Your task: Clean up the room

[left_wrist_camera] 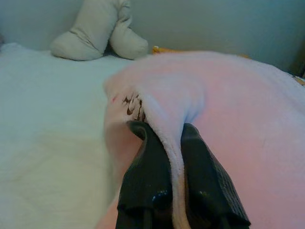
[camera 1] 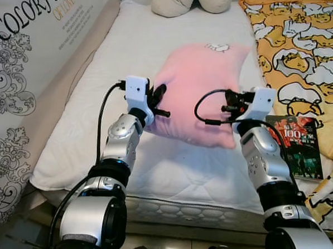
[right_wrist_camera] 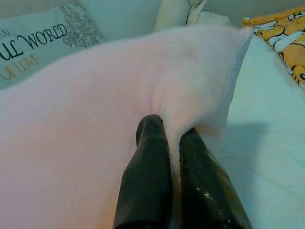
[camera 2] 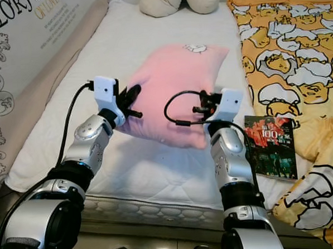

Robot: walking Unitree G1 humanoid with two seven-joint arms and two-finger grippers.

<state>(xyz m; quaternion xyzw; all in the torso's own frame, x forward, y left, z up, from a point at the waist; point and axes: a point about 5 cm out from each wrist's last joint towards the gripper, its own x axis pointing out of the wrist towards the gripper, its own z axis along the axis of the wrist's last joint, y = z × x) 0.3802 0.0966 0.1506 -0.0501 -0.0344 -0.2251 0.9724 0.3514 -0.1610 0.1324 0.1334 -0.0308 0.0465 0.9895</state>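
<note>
1. The left gripper (left_wrist_camera: pixel 164 143) pinches a fold of the pink pillow (camera 1: pixel 201 86) tight between its fingers; the right gripper (right_wrist_camera: pixel 174 131) pinches the other side the same way.
2. The pillow hangs lifted just over the white bed (camera 1: pixel 98 106).
3. A book (camera 1: pixel 299 145) lies near the yellow blanket (camera 1: pixel 296 45); a beige cushion (camera 1: pixel 191 0) sits at the far end.

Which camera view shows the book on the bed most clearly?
The right eye view: the book lies whole on the bed beside the right arm. The left eye view shows it partly behind that arm. The wrist views show the pink pillow instead.
</note>
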